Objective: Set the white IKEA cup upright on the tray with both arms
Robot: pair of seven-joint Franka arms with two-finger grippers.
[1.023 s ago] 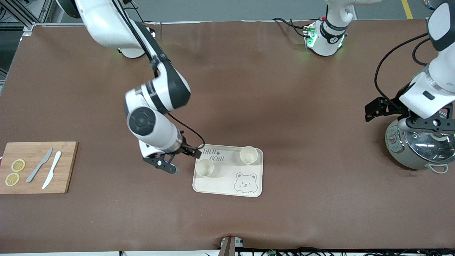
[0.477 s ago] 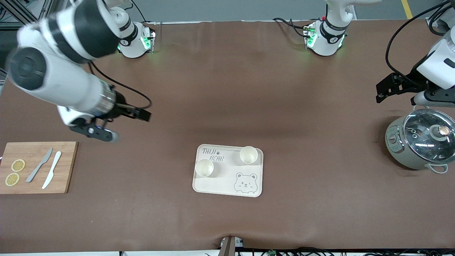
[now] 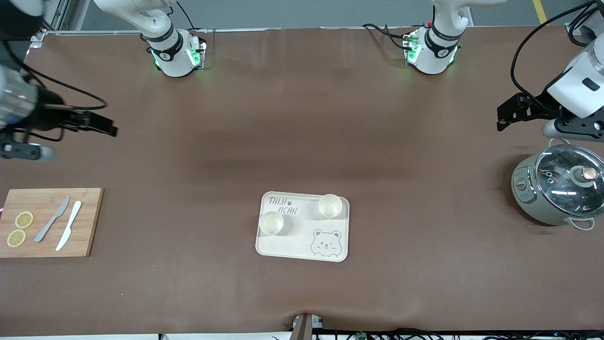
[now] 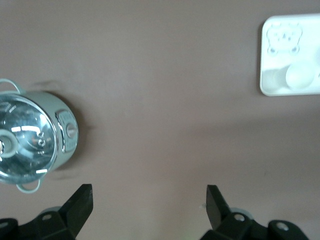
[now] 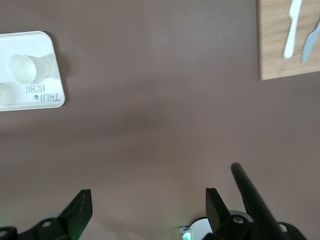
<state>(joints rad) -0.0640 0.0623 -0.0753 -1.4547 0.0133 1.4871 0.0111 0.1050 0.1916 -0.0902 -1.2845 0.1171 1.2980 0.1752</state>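
Two white cups stood upright on the tray [image 3: 302,245], apart from each other: one cup [image 3: 271,223] near the tray edge toward the right arm's end of the table, beside the "TAIJI BEAR" lettering, and the second cup [image 3: 330,205] at the tray corner farther from the front camera, toward the left arm's end. The bear face drawing [image 3: 325,243] occupied the tray corner nearest the front camera. The tray lay flat on the brown table [image 3: 302,118], with bare surface on every side.

The right gripper [image 5: 149,210] hung over bare table at the right arm's end, above the wooden cutting board [image 3: 47,222], its fingers spread and holding nothing. The left gripper [image 4: 149,207] hung over bare table at the left arm's end, just beside the pot [image 3: 557,189], its fingers likewise spread and empty. Both grippers were well apart from the tray.

The board carried two lemon slices [image 3: 20,228], one grey knife [image 3: 52,219] and one white knife [image 3: 69,231]. The single pot bore a glass lid.
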